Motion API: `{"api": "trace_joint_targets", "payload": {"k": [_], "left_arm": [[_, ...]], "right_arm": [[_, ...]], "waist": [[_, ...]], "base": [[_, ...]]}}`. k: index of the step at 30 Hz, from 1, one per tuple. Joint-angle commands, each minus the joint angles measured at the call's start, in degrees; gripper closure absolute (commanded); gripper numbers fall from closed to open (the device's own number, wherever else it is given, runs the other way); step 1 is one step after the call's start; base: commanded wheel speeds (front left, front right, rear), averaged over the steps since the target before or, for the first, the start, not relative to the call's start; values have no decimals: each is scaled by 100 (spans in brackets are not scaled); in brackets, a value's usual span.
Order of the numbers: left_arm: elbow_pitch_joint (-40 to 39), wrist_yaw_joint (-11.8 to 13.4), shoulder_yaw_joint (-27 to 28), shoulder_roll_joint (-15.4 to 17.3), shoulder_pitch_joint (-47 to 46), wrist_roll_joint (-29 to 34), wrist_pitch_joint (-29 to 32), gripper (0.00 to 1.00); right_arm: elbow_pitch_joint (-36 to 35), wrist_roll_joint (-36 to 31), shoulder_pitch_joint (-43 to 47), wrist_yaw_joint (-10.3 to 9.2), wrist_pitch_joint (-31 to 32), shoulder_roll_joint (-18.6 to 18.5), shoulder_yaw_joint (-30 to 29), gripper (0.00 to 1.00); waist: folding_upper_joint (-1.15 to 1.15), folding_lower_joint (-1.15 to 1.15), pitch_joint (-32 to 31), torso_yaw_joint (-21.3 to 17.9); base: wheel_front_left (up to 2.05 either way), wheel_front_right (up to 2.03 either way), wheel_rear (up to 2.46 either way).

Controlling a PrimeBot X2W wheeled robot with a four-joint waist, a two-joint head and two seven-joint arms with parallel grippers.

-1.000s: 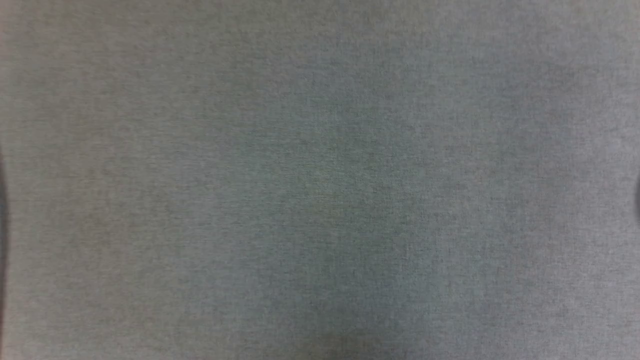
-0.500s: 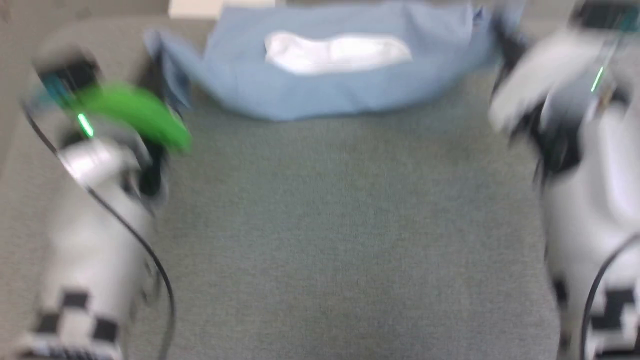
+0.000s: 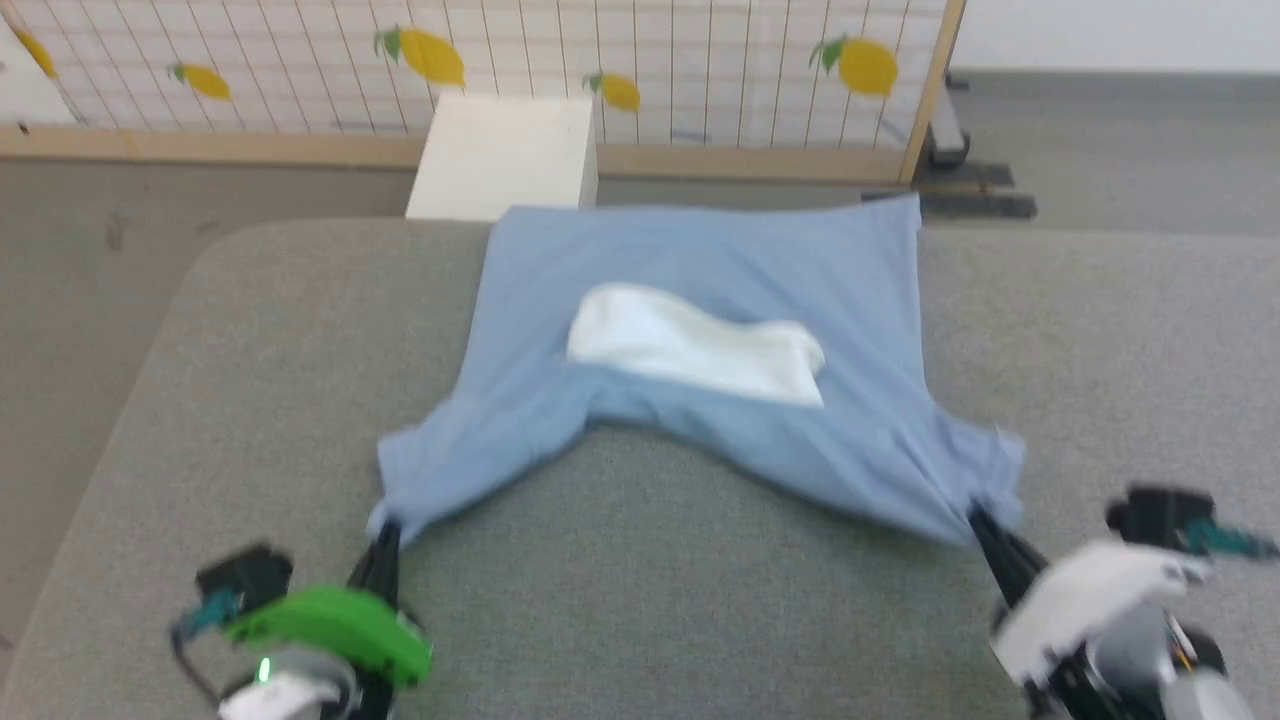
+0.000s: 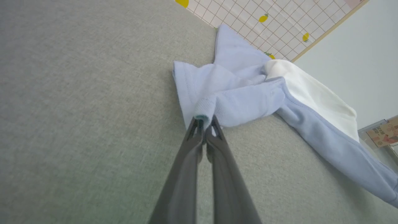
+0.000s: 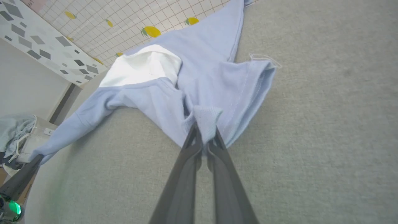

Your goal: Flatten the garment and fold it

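Currently, a light blue short-sleeved shirt (image 3: 720, 250) lies spread on a grey cloth-covered worktop (image 3: 650, 600). Its far edge is near the worktop's back rim and its two near corners point toward the robot. A white fabric piece (image 3: 700, 345) sits on the middle of the shirt, at the neck end. The left gripper (image 3: 385, 535) is closed on the near left corner, and the right gripper (image 3: 978, 525) is closed on the near right corner. In the wrist views each pair of dark fingers (image 4: 183, 174) pinches a small bunch of ribbed-looking hem, probably a sleeve end. Between the two grips the near edge curves away from the robot in a slack arc, and small creases fan out from each pinch. Judging by that sag and bunching, the shirt is light, soft and limp, so it will follow whatever pulls it and wrinkle wherever it is left loose. The woven worktop will probably drag on it a little rather than let it slide. The best places to hold seem to be hems, sleeve ends and corners, where doubled stitching gives something thicker to pinch. Both sides need an even pull, since a lopsided one would skew the cloth. Behind the worktop stand a white box (image 3: 500, 155) and a screen (image 3: 700, 60) printed with lemons.
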Motion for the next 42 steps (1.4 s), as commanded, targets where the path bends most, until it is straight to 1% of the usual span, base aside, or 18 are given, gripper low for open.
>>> {"api": "trace_joint_targets", "payload": {"k": [1, 5, 12, 15, 18, 20, 22, 24, 28, 30, 34, 37, 38, 39, 42], "left_arm": [[-144, 91, 56, 61, 295, -102, -1, 100], [-628, 352, 155, 182, 1006, -263, 200, 100], [-1551, 985, 386, 525, 2010, -458, 634, 100], [-1865, 1315, 352, 732, 2242, -370, 929, 100], [-2127, 1681, 162, 1041, 2318, -81, 1333, 100], [-2303, 1809, 4, 1223, 2259, 109, 1584, 100], [-2418, 1883, -158, 1387, 2152, 298, 1808, 100], [-2520, 1924, -250, 1468, 2032, 409, 1940, 100], [-2644, 1914, -253, 1501, 1850, 450, 1947, 100], [-2674, 1888, -239, 1484, 1794, 443, 1899, 100], [-2706, 1833, -225, 1424, 1731, 408, 1808, 100], [-2727, 1801, -217, 1390, 1708, 389, 1741, 100], [-2741, 1796, -208, 1377, 1707, 379, 1717, 100], [-2754, 1797, -206, 1368, 1712, 372, 1706, 100], [-2794, 1813, -207, 1354, 1741, 357, 1697, 100]], "right_arm": [[-136, 66, 250, -6, 41, -8, -123, 100], [-430, 224, 944, -6, 168, -7, -454, 100], [-821, 198, 1629, -6, 585, -7, -715, 100], [-989, 98, 1707, -6, 785, -7, -773, 100], [-1191, -208, 1677, -6, 1066, -7, -778, 100], [-1334, -503, 1571, -6, 1351, -13, -662, 100], [-1422, -846, 1389, -6, 1717, -75, -479, 100], [-1404, -1181, 1151, -6, 2208, -112, -306, 100], [-1138, -1750, 624, -6, 3303, -185, 70, 100], [-929, -1977, 428, -6, 3735, -230, 247, 100], [-486, -2231, 231, -6, 4328, -261, 429, 100], [-287, -2198, 176, -6, 4502, -244, 502, 100], [-260, -2154, 167, -6, 4511, -239, 516, 60], [-266, -2098, 153, -6, 4490, -236, 527, 0], [-397, -1876, 133, -6, 4466, -236, 497, 0]], "waist": [[24, 1, -323, 5], [24, 1, -409, 5], [24, 1, -429, -87], [24, 1, -380, -107], [24, 1, -295, -107], [24, 1, -208, -118], [24, 1, -127, -148], [24, 1, -38, -191], [24, 1, 150, -239], [24, 1, 220, -229], [24, 1, 327, -170], [24, 1, 370, -132], [24, 1, 370, -129], [24, 1, 367, -130], [24, 1, 321, -152]], "base": [[0, 0, 0], [0, 0, 0], [0, 0, 0], [0, 0, 0], [0, 0, 0], [0, 0, 0], [0, 0, 0], [0, 0, 0], [0, 0, 0], [0, 0, 0], [0, 0, 0], [0, 0, 0], [0, 0, 0], [0, 0, 0], [0, 0, 0]]}}
